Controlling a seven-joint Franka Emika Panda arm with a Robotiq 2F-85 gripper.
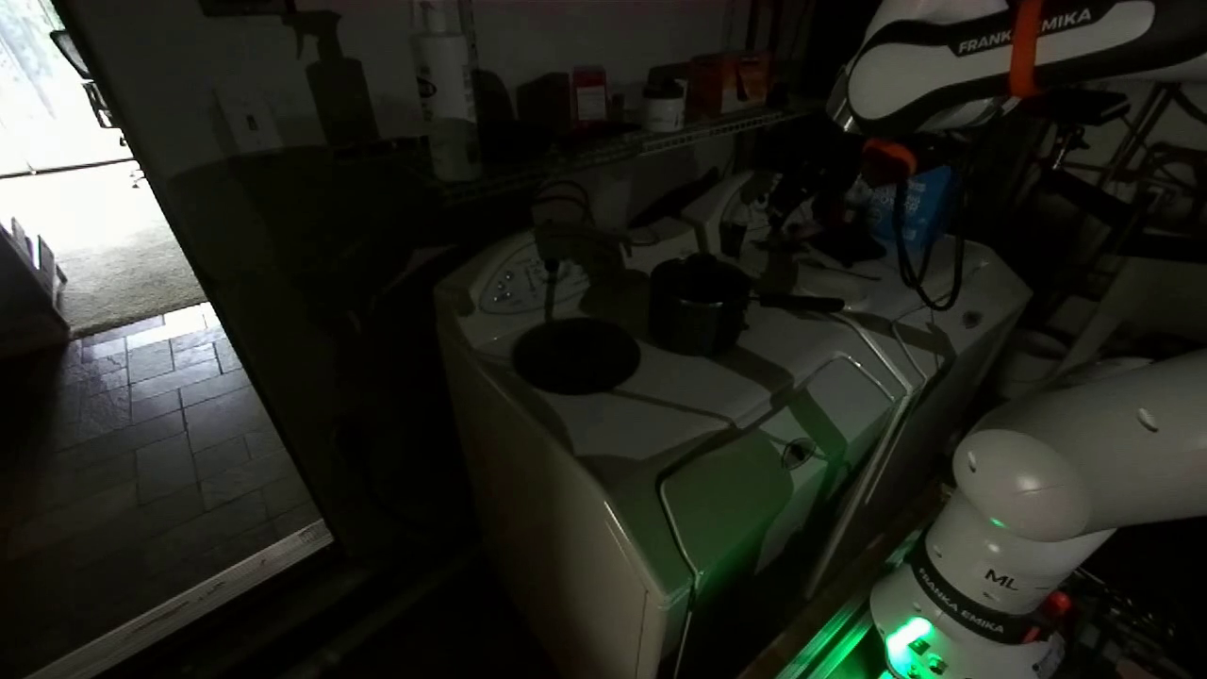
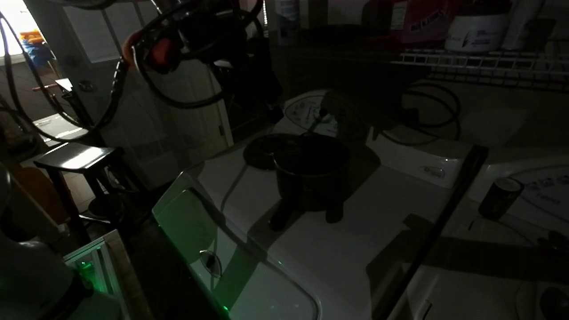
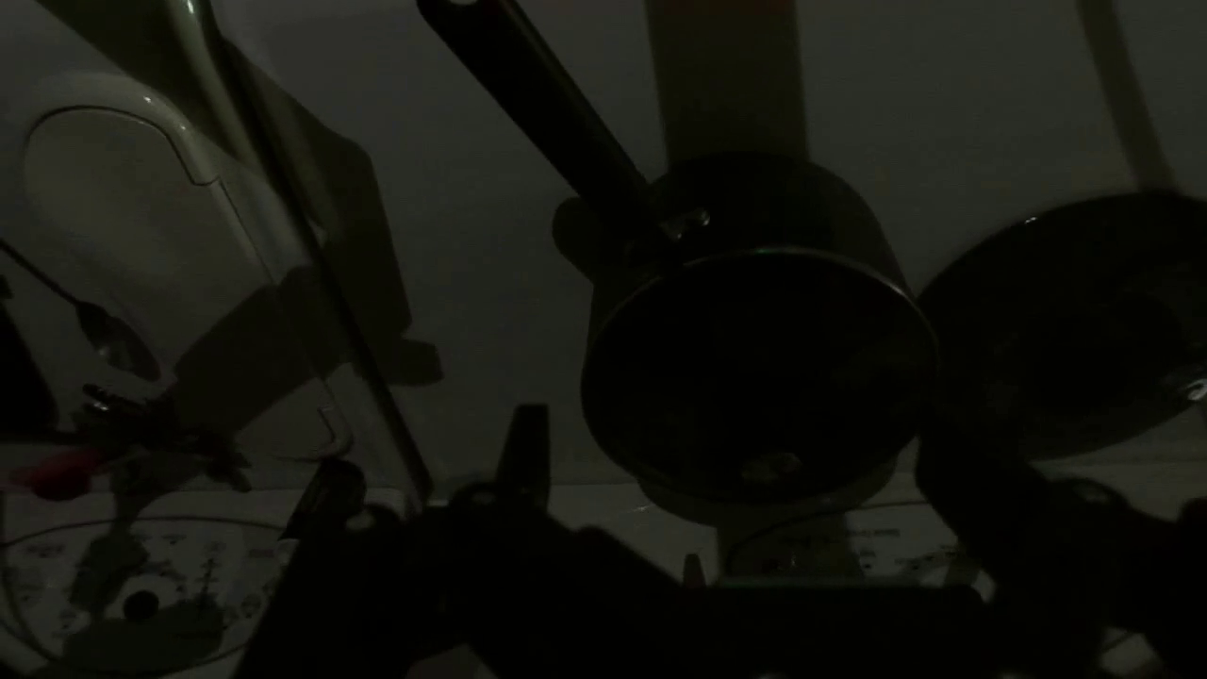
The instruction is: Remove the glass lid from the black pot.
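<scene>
The scene is very dark. The black pot (image 1: 700, 316) stands upright on a white machine top (image 1: 651, 410), its handle to one side. It also shows in an exterior view (image 2: 313, 184) and in the wrist view (image 3: 792, 212). Its round top is nearly black with one faint glint; I cannot tell whether the glass lid is on it. A flatter round dark dish (image 1: 575, 356) lies beside the pot, also in the wrist view (image 3: 1066, 321). My gripper (image 3: 729, 429) is open and empty. Its fingers are spread on either side of the pot's rim in the wrist view, but higher than the pot and off to one side of it.
A wire shelf (image 1: 698, 137) with bottles and boxes runs along the wall. A dark can (image 2: 500, 198) stands on the neighbouring machine, with a spoon (image 3: 118, 341) and other small items near it. A blue bag (image 1: 915, 212) stands behind the arm's cable.
</scene>
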